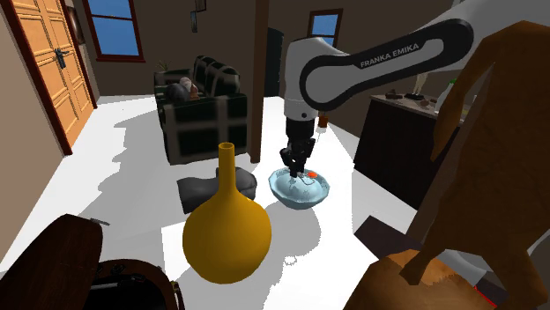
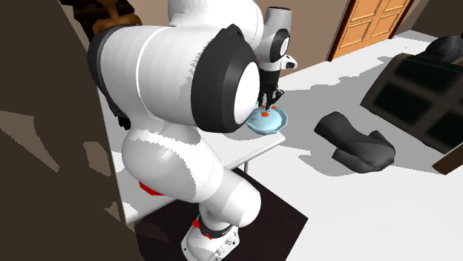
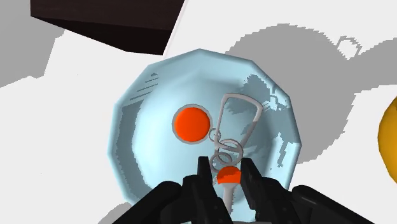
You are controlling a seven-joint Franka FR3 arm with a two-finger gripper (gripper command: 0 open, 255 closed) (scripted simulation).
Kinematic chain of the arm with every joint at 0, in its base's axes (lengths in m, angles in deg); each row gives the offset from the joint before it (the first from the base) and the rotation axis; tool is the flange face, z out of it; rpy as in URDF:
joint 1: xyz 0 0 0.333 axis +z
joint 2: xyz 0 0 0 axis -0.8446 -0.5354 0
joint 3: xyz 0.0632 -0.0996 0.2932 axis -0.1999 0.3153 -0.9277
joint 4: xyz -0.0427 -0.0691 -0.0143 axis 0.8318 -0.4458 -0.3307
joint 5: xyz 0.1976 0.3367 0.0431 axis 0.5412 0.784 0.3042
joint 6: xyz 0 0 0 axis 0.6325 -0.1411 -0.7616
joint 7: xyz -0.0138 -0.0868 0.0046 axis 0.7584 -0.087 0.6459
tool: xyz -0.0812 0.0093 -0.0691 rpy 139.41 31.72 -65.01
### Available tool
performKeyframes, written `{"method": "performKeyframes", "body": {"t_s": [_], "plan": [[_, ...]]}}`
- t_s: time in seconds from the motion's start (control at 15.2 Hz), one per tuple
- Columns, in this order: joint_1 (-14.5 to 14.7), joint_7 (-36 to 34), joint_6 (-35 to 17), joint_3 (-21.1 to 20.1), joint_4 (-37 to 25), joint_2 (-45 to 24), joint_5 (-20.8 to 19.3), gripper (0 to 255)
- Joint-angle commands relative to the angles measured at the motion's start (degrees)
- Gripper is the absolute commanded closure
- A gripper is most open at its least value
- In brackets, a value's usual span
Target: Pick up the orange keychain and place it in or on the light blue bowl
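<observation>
The light blue bowl (image 3: 137, 102) stands on the white table (image 1: 326, 238), directly under my gripper (image 3: 228, 167). The fingers are shut on the upper orange piece of the keychain. From there its silver rings, carabiner and round orange disc (image 3: 191, 123) hang down over the inside of the bowl. In the shoulder view the gripper (image 1: 298, 167) points straight down just above the bowl (image 1: 300, 190), and an orange spot of the keychain (image 1: 310, 176) shows at the rim. The second exterior view has the gripper (image 2: 268, 102) over the bowl (image 2: 268, 122) with the keychain (image 2: 266, 115) in it.
A big yellow vase (image 1: 226, 233) stands on the table near the bowl, toward the shoulder camera. A dark lump (image 1: 198, 192) lies on the floor beyond the table edge. Behind are a dark armchair (image 1: 201, 110) and a dark cabinet (image 1: 397, 132). A brown wooden shape (image 1: 476, 176) fills the right foreground.
</observation>
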Motion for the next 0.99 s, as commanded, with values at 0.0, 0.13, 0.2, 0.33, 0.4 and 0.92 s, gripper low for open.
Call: {"method": "performKeyframes", "body": {"t_s": [0.0,0.13,0.2,0.33,0.4,0.92], "plan": [[-0.03,-0.03,-1.75,-0.06,1.15,-0.57,-0.05,255],[-0.03,-0.07,-2.66,-0.1,1.75,-0.88,-0.07,255],[-0.03,-0.07,-2.67,-0.1,1.75,-0.89,-0.07,255],[-0.03,-0.07,-2.67,-0.1,1.75,-0.89,-0.07,255],[-0.03,-0.07,-2.67,-0.1,1.75,-0.89,-0.07,255],[-0.03,-0.07,-2.66,-0.1,1.74,-0.89,-0.07,0]]}}
